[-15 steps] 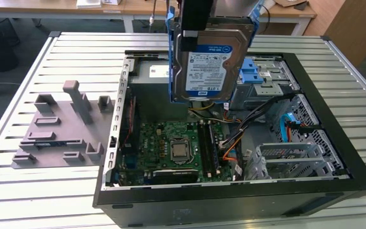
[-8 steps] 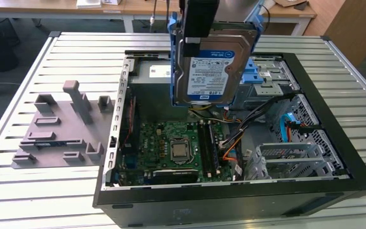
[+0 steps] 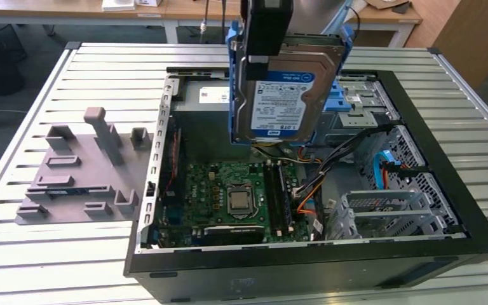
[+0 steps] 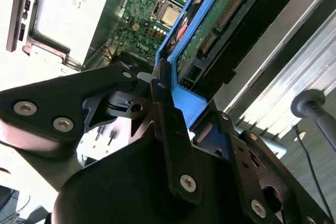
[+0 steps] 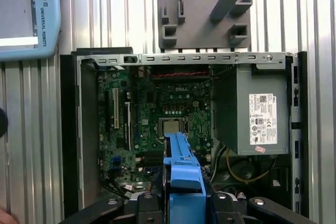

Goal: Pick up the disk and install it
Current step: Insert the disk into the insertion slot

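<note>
Disk [image 3: 284,95]: hangs on edge with its label facing outward, clear of all surfaces. Its blue carrier frame is clamped at the top by the claw [image 3: 264,56], which is closed on it.

Directly below the claw: open computer case [image 3: 312,270], with the motherboard [image 3: 218,190] under the disk.

Below and to one side: grey power-supply box [image 5: 231,114].

Well apart from the claw, outside the case: grey fixture block [image 3: 83,171] on the slatted table [image 3: 40,267].

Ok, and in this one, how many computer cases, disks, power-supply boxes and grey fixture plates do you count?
Computer case: 1, open
Disk: 1, held by the gripper above the case
Power-supply box: 1, inside the case
Grey fixture plate: 1, beside the case
Total: 4
</note>
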Robot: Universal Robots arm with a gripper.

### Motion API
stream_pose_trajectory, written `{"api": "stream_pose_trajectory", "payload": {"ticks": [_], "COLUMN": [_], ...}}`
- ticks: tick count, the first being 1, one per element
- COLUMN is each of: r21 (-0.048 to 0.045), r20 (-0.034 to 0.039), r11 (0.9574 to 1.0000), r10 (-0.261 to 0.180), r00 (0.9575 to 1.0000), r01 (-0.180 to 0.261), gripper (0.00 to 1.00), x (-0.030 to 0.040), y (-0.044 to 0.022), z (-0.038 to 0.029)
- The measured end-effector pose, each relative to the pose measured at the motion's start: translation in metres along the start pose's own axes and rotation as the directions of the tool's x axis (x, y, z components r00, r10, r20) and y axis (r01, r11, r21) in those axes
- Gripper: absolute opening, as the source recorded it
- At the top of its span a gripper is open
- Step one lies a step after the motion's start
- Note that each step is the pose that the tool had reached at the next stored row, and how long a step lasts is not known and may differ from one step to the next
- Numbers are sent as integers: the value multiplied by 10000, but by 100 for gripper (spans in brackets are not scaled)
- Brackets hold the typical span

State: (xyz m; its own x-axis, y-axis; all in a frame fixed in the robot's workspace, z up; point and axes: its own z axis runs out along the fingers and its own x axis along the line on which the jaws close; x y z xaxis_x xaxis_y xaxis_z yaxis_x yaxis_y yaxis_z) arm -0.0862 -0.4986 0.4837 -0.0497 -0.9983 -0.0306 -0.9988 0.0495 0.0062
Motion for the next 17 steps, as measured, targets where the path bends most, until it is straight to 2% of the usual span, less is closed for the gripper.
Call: {"api": "stream_pose_trajectory", "payload": {"ticks": [7, 9, 14, 17], "r21": [0, 1, 1, 1], "r20": [-2, -2, -2, -2], "r11": [10000, 10000, 10000, 10000], "r10": [28, 29, 28, 29], "r00": [10000, 10000, 10000, 10000], "r01": [-28, -29, -28, -29], "gripper": [36, 36, 36, 36], "x": [111, 124, 131, 161], "y": [-16, -49, -177, -197], "z": [7, 9, 16, 19]}}
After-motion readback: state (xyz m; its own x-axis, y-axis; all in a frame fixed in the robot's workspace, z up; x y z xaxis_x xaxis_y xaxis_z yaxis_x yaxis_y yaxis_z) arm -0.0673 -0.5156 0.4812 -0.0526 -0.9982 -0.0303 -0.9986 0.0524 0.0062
